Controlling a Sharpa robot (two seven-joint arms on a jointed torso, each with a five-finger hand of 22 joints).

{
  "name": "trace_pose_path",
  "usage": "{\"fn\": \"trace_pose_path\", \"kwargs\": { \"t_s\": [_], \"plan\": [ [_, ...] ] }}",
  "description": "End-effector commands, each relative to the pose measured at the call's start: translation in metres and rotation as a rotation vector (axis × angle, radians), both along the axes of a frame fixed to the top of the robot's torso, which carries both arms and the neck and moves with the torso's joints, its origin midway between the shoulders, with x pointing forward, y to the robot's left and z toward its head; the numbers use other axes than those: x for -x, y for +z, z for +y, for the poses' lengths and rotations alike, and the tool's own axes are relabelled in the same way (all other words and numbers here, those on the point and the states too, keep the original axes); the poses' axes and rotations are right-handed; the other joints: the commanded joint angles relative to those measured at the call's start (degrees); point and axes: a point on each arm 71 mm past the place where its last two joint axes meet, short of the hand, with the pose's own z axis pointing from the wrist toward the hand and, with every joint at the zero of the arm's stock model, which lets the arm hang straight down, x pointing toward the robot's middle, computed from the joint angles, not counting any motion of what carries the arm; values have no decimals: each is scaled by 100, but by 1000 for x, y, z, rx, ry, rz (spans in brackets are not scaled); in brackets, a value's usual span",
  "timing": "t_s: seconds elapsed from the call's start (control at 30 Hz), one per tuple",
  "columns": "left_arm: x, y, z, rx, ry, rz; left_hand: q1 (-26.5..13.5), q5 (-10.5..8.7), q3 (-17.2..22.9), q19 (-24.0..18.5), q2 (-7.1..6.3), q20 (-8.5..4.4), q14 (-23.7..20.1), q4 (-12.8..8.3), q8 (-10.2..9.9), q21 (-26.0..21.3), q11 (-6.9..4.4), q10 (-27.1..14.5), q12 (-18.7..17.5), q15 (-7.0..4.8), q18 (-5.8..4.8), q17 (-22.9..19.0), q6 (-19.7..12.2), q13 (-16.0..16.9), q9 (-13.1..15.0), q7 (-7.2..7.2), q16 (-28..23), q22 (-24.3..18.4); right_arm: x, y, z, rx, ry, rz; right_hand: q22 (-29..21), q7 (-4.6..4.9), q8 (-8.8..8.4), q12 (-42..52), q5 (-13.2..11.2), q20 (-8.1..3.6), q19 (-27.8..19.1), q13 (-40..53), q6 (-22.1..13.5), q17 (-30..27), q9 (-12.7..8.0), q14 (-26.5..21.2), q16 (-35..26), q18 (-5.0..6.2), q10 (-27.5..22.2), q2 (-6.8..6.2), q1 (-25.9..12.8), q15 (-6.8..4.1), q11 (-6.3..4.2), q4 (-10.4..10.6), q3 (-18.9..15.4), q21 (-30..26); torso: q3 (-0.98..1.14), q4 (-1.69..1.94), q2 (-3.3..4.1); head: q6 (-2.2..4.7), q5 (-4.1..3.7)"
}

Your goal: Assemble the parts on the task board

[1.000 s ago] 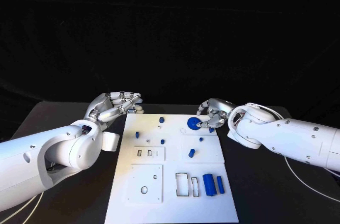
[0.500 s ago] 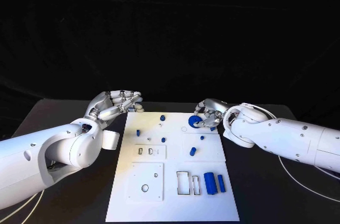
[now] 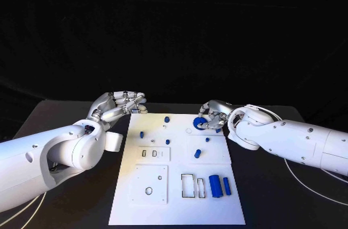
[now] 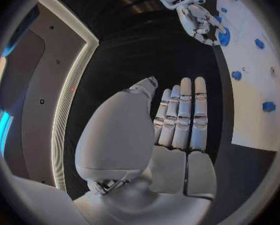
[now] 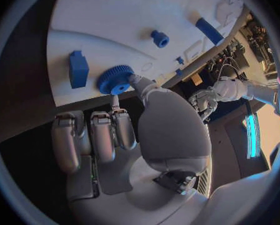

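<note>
While I watch from the head view, my left hand [image 3: 121, 104] sits just off the board's [image 3: 177, 209] far left corner; its fingers lie straight and side by side in the left wrist view, holding nothing, so I judge it is parked there to keep out of the way; it does not touch the board.

Moving right across the board: a small peg [image 3: 141, 135] stands near the left edge, another [image 3: 166, 120] near the far edge, and a third [image 3: 168, 141] just nearer me; two small slots [image 3: 149, 153] in a raised square look unfilled; a larger square plate [image 3: 149, 186] with a round hole lies nearest me on the left, the hole unfilled as far as I can tell; a short piece [image 3: 196, 154] lies tilted at the middle right; two rectangular cut-outs [image 3: 192, 187] look open, with a cylinder [image 3: 214, 186] and a thinner bar [image 3: 226, 187] lying just beside them, not yet placed.

At the far right corner my right hand [image 3: 215, 116] pinches the gear [image 3: 199, 122]; the right wrist view shows a fingertip and thumb on its toothed rim [image 5: 115, 79], other fingers drawn together below; the gear sits at or just above the board, which I cannot settle; I take it I am seating it, with a block [image 5: 79, 68] lying just beside.
</note>
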Motion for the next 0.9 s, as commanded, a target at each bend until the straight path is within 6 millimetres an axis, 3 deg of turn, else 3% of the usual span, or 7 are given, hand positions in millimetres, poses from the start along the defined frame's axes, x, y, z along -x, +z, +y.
{"fn": "trace_pose_path", "kwargs": {
  "t_s": [0.03,0.9],
  "plan": [
    [0,1,-2,9,-18,-1,46,-22,42,27,-4,-2,-38,1,-38,25,39,5,-30,15,66,12,-44,0,4,-13,-24,9,1,-4,-2,41,3,12,1310,0,41,47,63,55,454,857,69,993,-2,494,22,-71,95,38,41,32,-7,-10,70,21,2,1,-2,-8,2],
    [0,0,0,6,-14,4,50,-24,57,22,-7,-2,-44,0,-44,30,44,2,-43,18,64,20,-50,-1,4,-9,-29,11,7,-1,-6,57,13,-45,1346,19,26,-3,170,61,478,813,-46,1032,-50,499,36,-81,35,-131,-4,45,10,-17,130,43,5,-5,5,-10,-12]
  ]
}}
